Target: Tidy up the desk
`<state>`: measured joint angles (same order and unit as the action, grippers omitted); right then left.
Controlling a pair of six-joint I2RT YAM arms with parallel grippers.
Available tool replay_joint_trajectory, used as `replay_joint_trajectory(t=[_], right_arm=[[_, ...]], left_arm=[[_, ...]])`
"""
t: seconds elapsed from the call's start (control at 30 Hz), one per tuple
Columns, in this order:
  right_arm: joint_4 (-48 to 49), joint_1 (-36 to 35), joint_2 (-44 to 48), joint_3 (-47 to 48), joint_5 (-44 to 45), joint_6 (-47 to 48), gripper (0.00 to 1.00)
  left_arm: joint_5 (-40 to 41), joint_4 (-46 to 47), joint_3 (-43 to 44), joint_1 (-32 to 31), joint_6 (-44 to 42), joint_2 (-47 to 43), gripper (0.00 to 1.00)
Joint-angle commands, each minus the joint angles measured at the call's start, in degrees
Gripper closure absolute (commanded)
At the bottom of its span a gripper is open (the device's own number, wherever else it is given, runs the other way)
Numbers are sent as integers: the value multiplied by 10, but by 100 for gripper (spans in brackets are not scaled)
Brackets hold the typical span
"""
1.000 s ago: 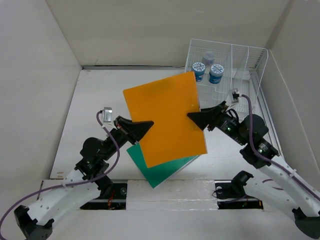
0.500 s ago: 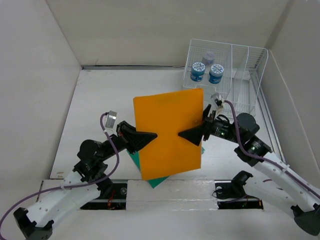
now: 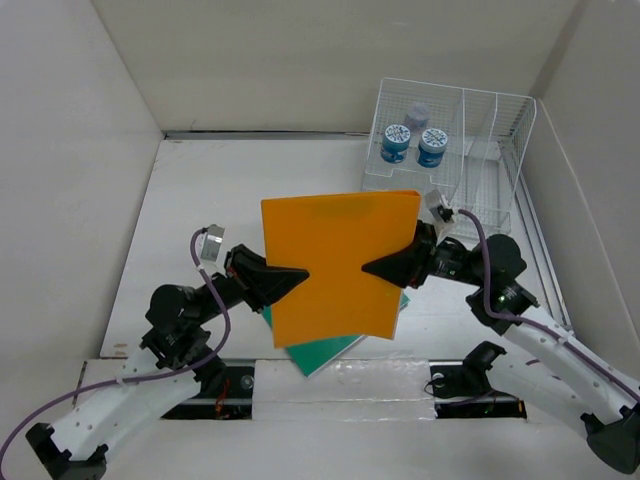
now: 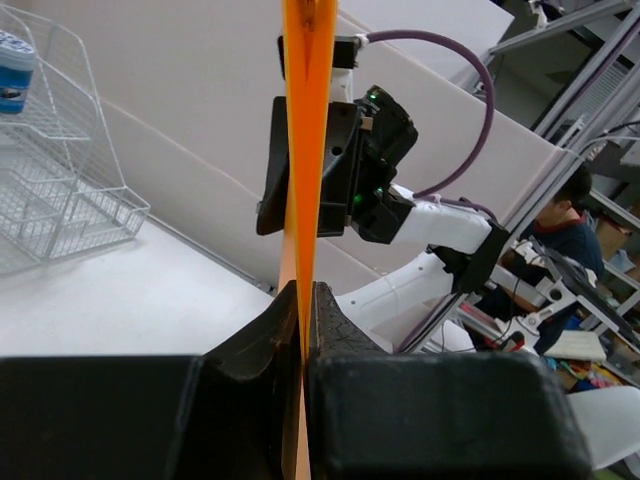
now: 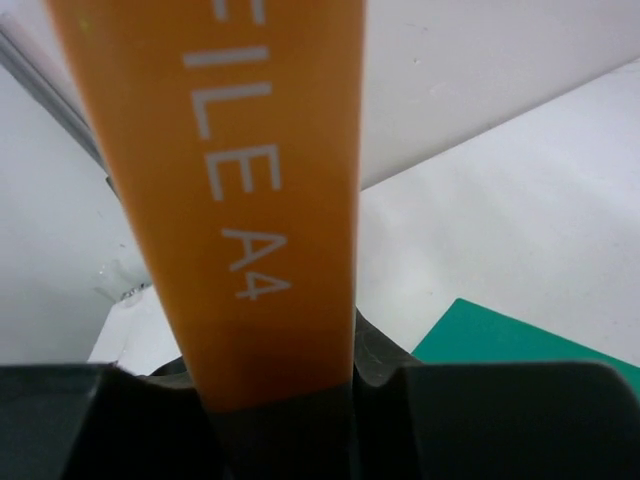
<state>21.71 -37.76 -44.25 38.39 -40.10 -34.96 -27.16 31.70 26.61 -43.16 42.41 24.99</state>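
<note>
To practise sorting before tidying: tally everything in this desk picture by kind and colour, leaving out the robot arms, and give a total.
Orange folder: 1
Green folder: 1
Blue-labelled tubs: 2
Pale tub: 1
Wire rack: 1
Total: 6

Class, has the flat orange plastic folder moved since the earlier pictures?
Yes: the orange folder has rotated and slid down the view, away from the white wire rack.
</note>
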Motion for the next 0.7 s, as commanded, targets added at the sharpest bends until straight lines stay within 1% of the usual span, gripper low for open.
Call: replay_joint_trajectory(t=[0.0,0.03,0.07,0.1,0.13,0.17,0.2,0.23,0.27,0.3,0.33,0.37,0.4,0.43,0.5,0.53,0.57,0.63,0.67], right_arm=[[29,-13,6,1,12,-5,100],[23,-13,13,3,23,1,100],[-2,-13,18,6,47,6,100],[-42,-13,28,24,80,22,100],[-42,-13,31,34,80,30,100],[-81,-13,35,44,120,38,100],[-102,-13,36,69,142,47,100],[-121,-13,36,83,163,64,100],[-150,-13,35,94,206,67,100],[-161,-13,34,106,226,74,100],[-171,-13,31,133,245,90,100],[-198,-13,30,149,294,95,100],[-207,-13,30,163,316,101,100],[-215,-13,28,189,337,122,100],[-254,-13,23,225,418,143,100],[-288,-13,21,246,447,171,100],[-302,-13,15,285,507,182,100],[-327,-13,11,316,576,218,100],[-330,-13,6,341,646,231,100]], left_arm=[[46,-14,29,-8,-6,3,100],[79,-38,36,-8,-11,1,100],[100,-90,56,-8,-23,-1,95],[142,-141,76,-8,-36,-4,69],[162,-141,77,-8,-37,-4,56],[180,-186,97,-8,-49,-7,41],[199,-204,106,-8,-55,-10,29],[233,-221,115,-8,-61,-13,14],[251,-252,134,-8,-73,-22,10],[299,-269,142,-8,-80,-26,7],[323,-288,151,-8,-83,-29,5],[347,-315,166,-8,-88,-38,5],[368,-340,172,-8,-91,-42,5],[406,-357,178,-8,-93,-46,5],[431,-395,194,-8,-102,-57,6],[434,-408,198,-8,-107,-61,6],[435,-429,207,-8,-114,-64,6],[441,-453,215,-8,-120,-67,6],[444,-470,220,-8,-124,-67,6]])
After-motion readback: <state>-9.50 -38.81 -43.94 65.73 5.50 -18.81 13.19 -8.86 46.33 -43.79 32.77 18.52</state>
